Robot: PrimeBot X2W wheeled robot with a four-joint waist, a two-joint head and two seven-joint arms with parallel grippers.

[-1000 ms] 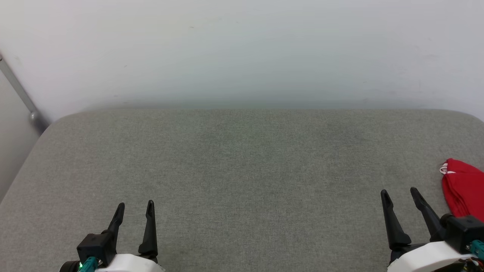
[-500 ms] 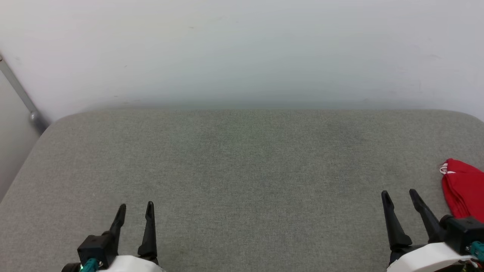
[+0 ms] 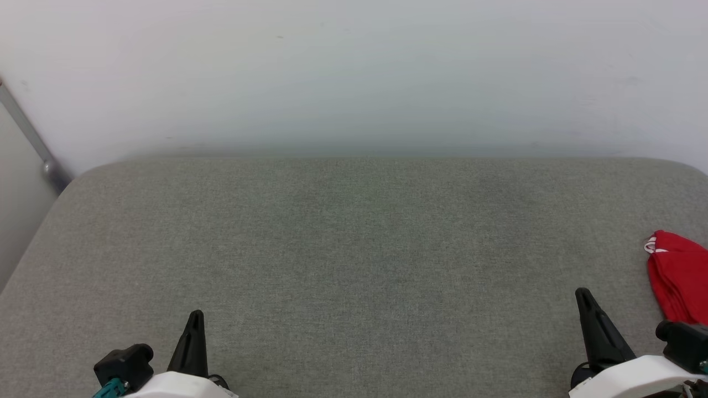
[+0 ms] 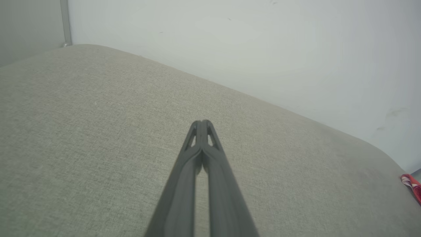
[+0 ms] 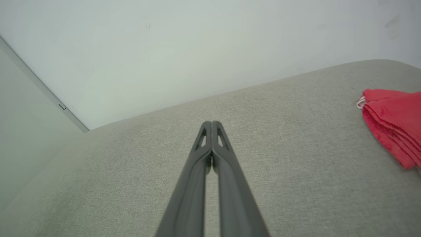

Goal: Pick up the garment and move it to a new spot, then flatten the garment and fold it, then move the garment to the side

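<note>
The garment [image 3: 679, 276] is a red shirt with a bit of white trim, lying folded at the far right edge of the grey cushioned surface [image 3: 354, 237]; it also lies at the right of the right wrist view as the garment [image 5: 394, 121], and a red-striped corner of the garment [image 4: 411, 184] peeks in at the left wrist view's right edge. My left gripper [image 3: 194, 320] sits low at the front left, shut with nothing in it; its fingertips [image 4: 201, 126] press together. My right gripper [image 3: 582, 298] is shut and empty, just left of the garment, apart from it.
A pale wall [image 3: 354, 72] rises behind the surface's rounded far edge. A grey metal rail [image 3: 30, 138] runs diagonally at the far left corner. The surface's left edge drops off near that rail.
Both grippers have gone from open to shut, with nothing between their fingers. Both have also drawn back a little toward the picture's bottom edge. The garment lies where it was.
</note>
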